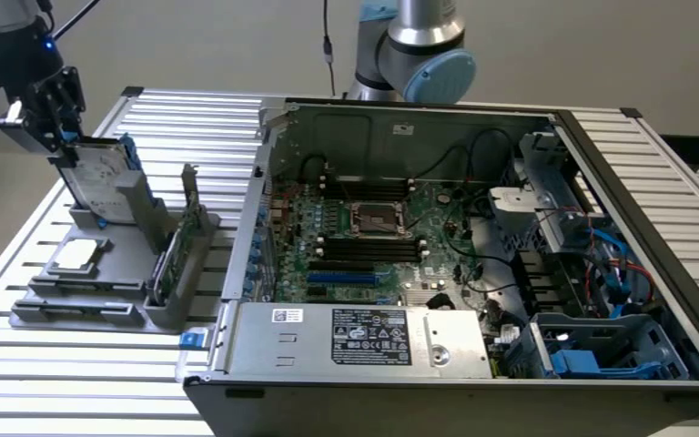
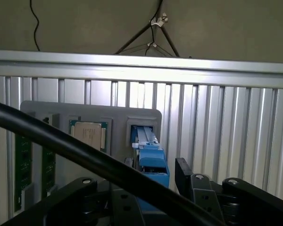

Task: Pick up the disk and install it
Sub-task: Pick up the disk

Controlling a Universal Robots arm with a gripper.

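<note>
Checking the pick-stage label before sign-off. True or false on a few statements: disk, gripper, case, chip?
1. The disk stands upright in the grey holder. True.
2. The gripper is shut on the disk. False: its jaws are open at the disk's top edge.
3. The disk is installed in the computer case. False: it is in the holder, outside the case.
4. The small chip lies flat on the holder. True.

The disk (image 1: 101, 177), upper left in the exterior view, is silver-grey with a white label and blue rails. The bench (image 1: 70, 391) is ribbed silver.
</note>
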